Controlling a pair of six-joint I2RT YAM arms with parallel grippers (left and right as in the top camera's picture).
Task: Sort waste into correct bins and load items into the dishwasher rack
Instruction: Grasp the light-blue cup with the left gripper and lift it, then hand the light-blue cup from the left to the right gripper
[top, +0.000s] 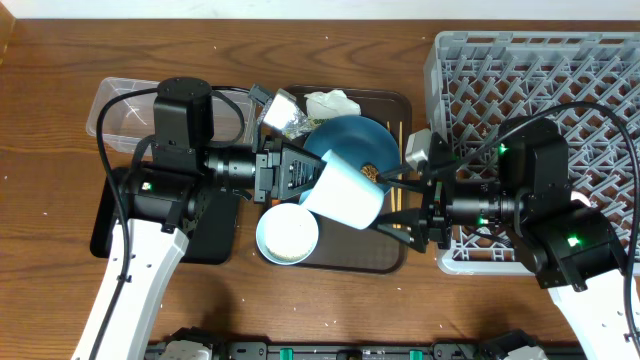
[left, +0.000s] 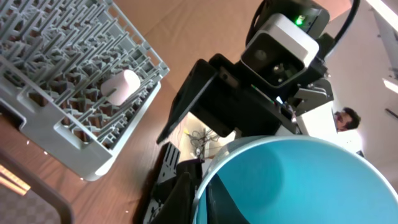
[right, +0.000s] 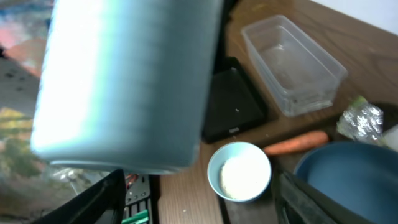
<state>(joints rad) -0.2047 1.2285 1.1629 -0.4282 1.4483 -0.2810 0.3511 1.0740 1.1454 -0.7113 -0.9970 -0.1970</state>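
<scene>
The left pincer (top: 312, 185) is clenched on the rim of the small blue cup (top: 345, 197), holding it tilted in the air above the dark blue plate (top: 350, 140) and the brown serving tray (top: 395, 100). The right pincer (top: 400, 203) is released, its fingers spread to either side of the cup's base. The white bowl (top: 287, 232) of rice sits just below the cup, with the carrot (right: 295, 143) beside it. A small pink cup (left: 121, 87) lies in the dishwasher rack (top: 540, 70) near its corner. The clear tub (top: 120, 105) and black tray (top: 110, 225) sit at the table's left.
</scene>
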